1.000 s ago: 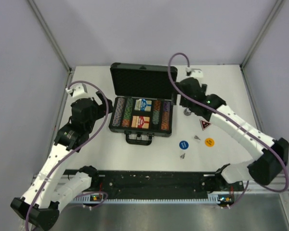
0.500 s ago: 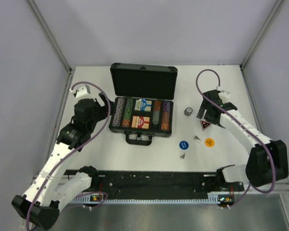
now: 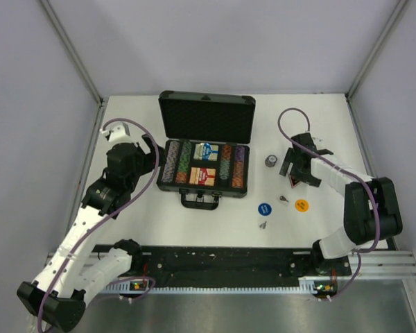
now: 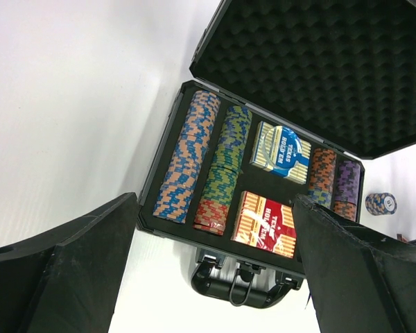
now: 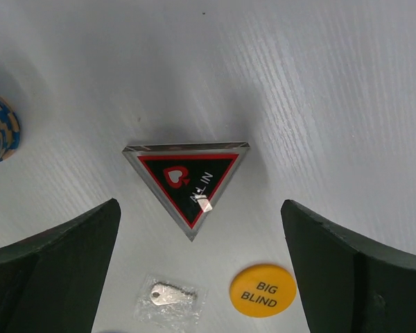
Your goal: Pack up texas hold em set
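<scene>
Step in hand: collecting the red triangle (image 5: 187, 184), which lies flat on the bench (image 3: 139, 215) right of the open case (image 3: 206, 163). The right pincer (image 5: 199, 205) hovers over it, jaws apart and empty. The left pincer (image 4: 215, 200), also apart, hangs left of the case. Next move: descend and grip the triangle's edges squarely.

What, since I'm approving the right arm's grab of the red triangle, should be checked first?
1. Right fingers open: ok.
2. Red triangle centred between them: ok.
3. Triangle apart from yellow button and key packet: ok.
4. Case lid up: ok.
5. Free slot for triangle in case: cannot tell.
6. Left fingers open, away from triangle: ok.
</scene>
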Robot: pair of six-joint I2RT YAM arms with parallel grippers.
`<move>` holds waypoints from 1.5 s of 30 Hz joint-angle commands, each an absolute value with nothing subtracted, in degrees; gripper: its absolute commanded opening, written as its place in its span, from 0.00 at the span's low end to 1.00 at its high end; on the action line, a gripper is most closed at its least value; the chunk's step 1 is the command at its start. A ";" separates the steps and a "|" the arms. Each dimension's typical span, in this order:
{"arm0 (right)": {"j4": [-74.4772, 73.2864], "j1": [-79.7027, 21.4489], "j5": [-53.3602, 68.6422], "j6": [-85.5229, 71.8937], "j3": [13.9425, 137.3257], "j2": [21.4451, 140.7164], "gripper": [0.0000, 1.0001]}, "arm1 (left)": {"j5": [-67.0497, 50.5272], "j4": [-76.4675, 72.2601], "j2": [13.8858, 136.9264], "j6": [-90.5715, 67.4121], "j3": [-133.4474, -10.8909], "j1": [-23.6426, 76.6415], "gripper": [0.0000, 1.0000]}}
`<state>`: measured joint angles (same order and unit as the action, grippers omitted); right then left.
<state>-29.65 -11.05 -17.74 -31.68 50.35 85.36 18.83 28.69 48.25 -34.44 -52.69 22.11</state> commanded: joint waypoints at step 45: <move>-27.42 -9.93 -4.92 -14.68 49.30 92.81 0.86 | 19.25 23.29 45.79 -27.77 -50.89 21.71 0.99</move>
